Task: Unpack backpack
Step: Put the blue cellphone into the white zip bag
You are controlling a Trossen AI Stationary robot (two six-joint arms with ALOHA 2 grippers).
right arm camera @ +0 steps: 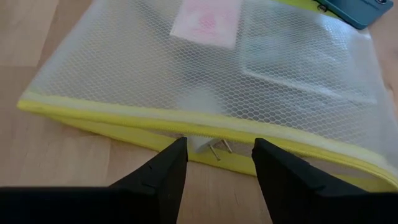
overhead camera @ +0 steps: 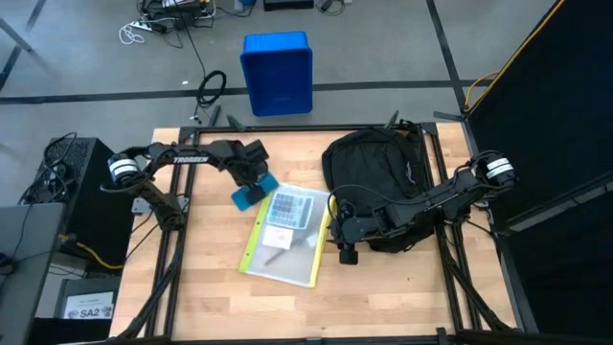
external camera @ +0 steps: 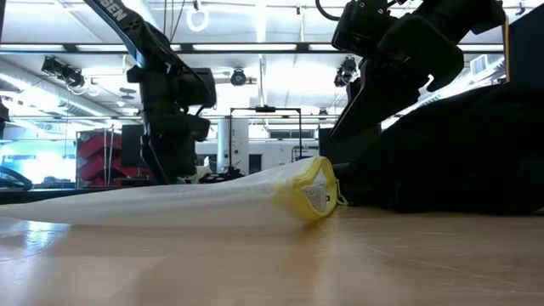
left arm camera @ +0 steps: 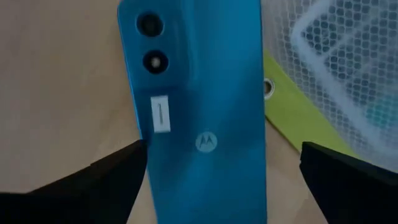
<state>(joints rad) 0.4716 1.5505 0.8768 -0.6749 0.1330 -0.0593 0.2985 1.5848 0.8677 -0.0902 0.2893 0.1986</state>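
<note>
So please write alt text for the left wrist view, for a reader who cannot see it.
A blue phone lies back side up on the wooden table, between the two open dark fingers of the left tool. Beside it lies the yellow edge of a clear mesh pouch.

A teal-blue phone is lying on the pale wood-grain bench. The mesh pouch is showing translucent white honeycomb netting with yellow edging. The backpack is showing black, and a bin is showing bright blue.
</note>
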